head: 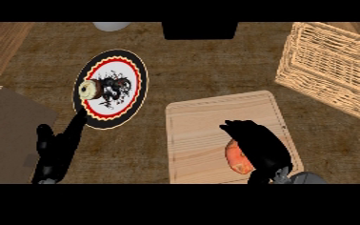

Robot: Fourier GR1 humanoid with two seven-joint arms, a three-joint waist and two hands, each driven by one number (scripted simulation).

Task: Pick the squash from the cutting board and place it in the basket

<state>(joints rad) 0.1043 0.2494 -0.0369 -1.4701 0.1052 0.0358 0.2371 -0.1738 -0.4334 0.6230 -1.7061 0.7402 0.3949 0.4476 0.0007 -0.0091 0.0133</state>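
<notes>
sitting on the cutting board (211, 124) near its front, squash (237, 157) is mostly hidden under right hand (255, 145), fingers curled over it, probably to lift. basket (325, 66) waits at counter's far right edge. left hand (60, 145) rests spread at front left, touching a plate (134, 83) holding a donut (88, 90).

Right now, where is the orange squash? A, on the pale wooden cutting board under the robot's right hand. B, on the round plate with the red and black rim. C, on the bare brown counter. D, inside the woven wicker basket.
A: the orange squash lies on the pale wooden cutting board, with the black right hand curled over it; the woven wicker basket stands apart at the upper right.
</notes>
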